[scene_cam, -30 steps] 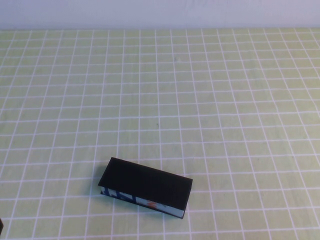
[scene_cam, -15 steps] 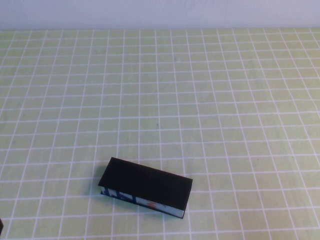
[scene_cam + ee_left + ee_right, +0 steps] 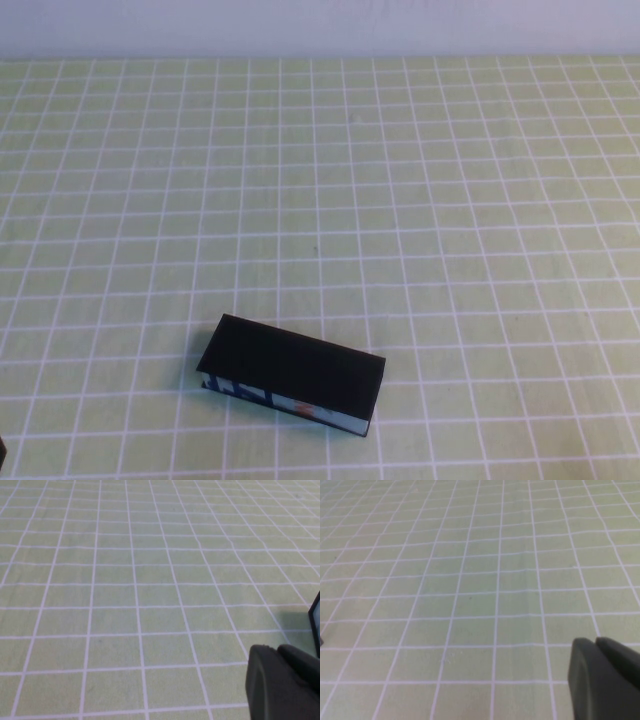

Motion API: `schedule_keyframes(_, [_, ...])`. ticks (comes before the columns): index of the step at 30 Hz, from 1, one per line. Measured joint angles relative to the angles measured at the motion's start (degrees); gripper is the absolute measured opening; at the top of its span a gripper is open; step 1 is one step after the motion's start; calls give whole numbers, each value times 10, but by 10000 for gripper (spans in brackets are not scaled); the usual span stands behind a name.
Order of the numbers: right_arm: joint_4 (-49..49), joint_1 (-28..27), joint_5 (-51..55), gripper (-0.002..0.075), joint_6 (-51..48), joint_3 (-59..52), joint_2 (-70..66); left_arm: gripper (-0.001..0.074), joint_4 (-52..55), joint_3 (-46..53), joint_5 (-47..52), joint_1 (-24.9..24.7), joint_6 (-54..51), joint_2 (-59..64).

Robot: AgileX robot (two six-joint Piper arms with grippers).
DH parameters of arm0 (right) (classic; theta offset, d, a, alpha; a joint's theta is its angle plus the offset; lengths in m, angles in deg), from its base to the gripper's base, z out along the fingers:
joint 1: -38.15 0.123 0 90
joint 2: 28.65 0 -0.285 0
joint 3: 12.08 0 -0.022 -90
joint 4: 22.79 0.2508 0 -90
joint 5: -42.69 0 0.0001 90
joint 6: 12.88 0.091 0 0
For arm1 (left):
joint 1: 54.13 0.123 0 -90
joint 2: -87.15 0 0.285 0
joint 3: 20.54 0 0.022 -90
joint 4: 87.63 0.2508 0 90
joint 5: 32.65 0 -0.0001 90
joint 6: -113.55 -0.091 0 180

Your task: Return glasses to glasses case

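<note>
The glasses case (image 3: pixel 291 376) lies closed on the checked cloth (image 3: pixel 400 200) with no glasses visible, so the task appears complete; left gripper (image 3: pixel 282 682) and right gripper (image 3: pixel 605 677), both clenched and empty, sit away from it.

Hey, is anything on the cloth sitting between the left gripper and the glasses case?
Nothing visible does. The glasses case lies shut on the bare green checked cloth. The left gripper hovers off to one side of it, with only open cloth showing between. The right gripper, shut, is off to the side. No glasses are visible.
</note>
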Motion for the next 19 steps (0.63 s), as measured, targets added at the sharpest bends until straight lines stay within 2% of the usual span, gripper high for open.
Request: schedule_keyframes(19, [-1,-1,1,-18,7,0,0,-3,0,0,0,0,0,-1])
